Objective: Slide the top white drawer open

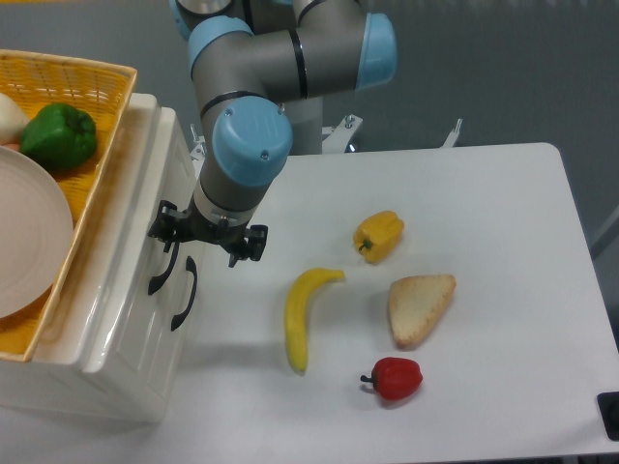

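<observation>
The top white drawer (145, 242) is the upper of two glossy white plastic fronts on the cabinet (106, 387) at the left edge of the table (503, 242). Its front faces the table, and a black curved handle (161, 266) sits on it; the lower drawer front (189, 338) carries a matching black handle (184, 293) just beside it. From this high angle both fronts look flush with the cabinet.

My gripper (205, 239) hangs at the upper handle, its left end over the handle's top. The black finger assembly is seen from above, under my wrist, and my fingers are spread, not closed round the handle.

On top of the cabinet rests a yellow woven basket (97, 87). In it lie a green bell pepper (58, 135) near the back, a white plate (29, 242) filling most of the floor, and a white rounded thing (8, 118) at the far left, mostly cut off by the frame.

Loose on the table, well apart from the cabinet: a banana (305, 314), a yellow bell pepper (378, 235), a slice of bread (420, 307) and a red bell pepper (394, 378)
</observation>
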